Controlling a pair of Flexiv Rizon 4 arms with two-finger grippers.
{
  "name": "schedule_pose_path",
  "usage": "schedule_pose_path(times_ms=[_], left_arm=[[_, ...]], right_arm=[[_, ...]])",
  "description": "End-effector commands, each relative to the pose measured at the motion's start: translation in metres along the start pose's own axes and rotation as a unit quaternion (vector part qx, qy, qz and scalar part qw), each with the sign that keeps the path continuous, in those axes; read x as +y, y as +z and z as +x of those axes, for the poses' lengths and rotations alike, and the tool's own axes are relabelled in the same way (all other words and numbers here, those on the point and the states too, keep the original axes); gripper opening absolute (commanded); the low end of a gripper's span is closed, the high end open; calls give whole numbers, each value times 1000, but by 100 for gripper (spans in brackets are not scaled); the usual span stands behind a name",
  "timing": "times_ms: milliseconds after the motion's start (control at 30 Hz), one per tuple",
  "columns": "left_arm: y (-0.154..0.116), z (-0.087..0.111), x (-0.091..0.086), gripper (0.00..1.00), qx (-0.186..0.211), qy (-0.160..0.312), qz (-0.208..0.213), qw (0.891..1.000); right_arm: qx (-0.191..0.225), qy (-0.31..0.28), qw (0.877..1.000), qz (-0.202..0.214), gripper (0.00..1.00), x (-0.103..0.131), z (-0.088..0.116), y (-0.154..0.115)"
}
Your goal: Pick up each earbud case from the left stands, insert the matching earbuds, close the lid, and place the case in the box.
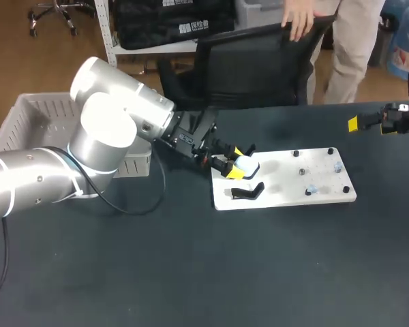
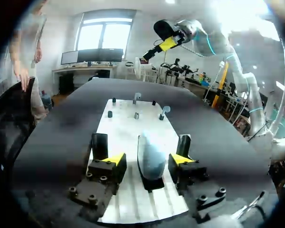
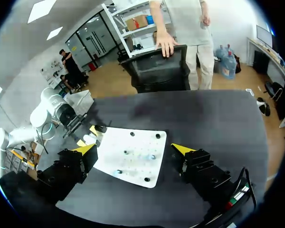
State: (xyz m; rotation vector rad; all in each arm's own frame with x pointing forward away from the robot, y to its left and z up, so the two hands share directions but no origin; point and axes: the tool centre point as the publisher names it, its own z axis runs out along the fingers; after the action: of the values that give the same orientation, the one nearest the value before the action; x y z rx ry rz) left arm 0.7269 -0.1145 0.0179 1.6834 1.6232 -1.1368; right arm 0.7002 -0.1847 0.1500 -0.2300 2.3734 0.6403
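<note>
White earbud case (image 2: 151,156) sits inside left gripper (image 2: 147,159), untouched; gripper released. Right gripper (image 3: 134,148) released, well apart.

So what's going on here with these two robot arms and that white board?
The left gripper is down at the white board, its open fingers on either side of a pale earbud case that sits on a black stand. The case is not yet gripped. The second stand beside it is empty. The right gripper hangs open over the table, off to the right of the board, holding nothing.
</note>
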Motion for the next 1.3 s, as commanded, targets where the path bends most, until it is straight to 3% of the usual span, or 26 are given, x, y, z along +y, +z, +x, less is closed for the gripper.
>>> schedule_pose_path(times_ms=[33,167,433,633,700,1000,1300], left_arm=[[3,3,-1,56,-3,1,-3,1000],[4,3,-2,45,-5,2,-3,1000],[4,6,-6,34,-11,5,-9,1000],[-2,2,-11,21,-21,15,-16,1000],[-2,2,-11,0,-21,17,-16,999],[-10,-8,-20,0,-34,35,-18,999],[-28,-41,-36,0,-66,107,-53,991]], right_arm=[[0,0,1000,0,100,0,0,0],[0,0,1000,0,100,0,0,0],[0,0,1000,0,100,0,0,0],[0,0,1000,0,100,0,0,0],[0,0,1000,0,100,0,0,0],[0,0,1000,0,100,0,0,0],[0,0,1000,0,100,0,0,0]])
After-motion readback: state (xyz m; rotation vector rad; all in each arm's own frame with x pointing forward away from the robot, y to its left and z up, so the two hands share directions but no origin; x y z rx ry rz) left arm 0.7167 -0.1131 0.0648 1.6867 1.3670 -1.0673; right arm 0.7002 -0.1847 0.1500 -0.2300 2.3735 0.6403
